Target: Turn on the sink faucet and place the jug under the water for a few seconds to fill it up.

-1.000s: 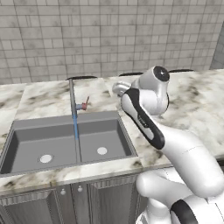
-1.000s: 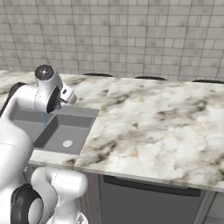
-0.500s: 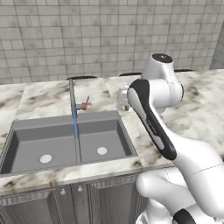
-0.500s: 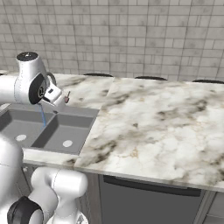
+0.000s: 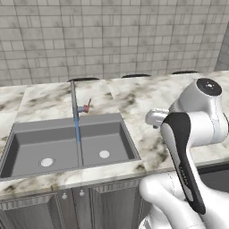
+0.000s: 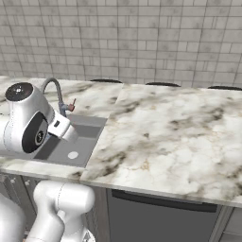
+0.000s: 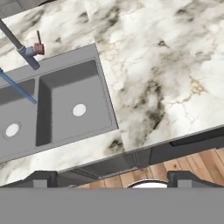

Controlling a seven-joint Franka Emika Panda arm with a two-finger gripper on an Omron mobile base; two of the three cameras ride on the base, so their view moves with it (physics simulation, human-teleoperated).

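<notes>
the sink faucet (image 5: 73, 99) stands at the back edge of the sink (image 5: 67, 145), a thin grey gooseneck with its small red-and-blue lever (image 5: 85, 107) sticking out to the side, and the water (image 5: 77, 129) runs from it as a thin pale-blue stream down onto the divider between the two basins. each basin has a round pale drain (image 5: 104, 154). in the hand view the gripper (image 7: 112, 177) looks down from above on the marble counter (image 7: 166, 65) and the front edge of the cabinets, with its two dark fingertips (image 7: 41, 178) set far apart at the bottom of the picture, so the jaws stand wide with nothing between them. from there the sink (image 7: 52, 109) lies up and to the left of the gripper, well apart from it, with the faucet (image 7: 17, 43) and its lever in the far upper left corner and the stream (image 7: 17, 87) slanting across the left basin. in the left base view the arm's white hand end (image 5: 156, 118) sits over the counter to the right of the sink, clear of the basin. in the right base view the hand end (image 6: 64, 130) sits in front of the sink (image 6: 78, 146), below the faucet (image 6: 54, 92). the jug cannot be made out anywhere in these views.
</notes>
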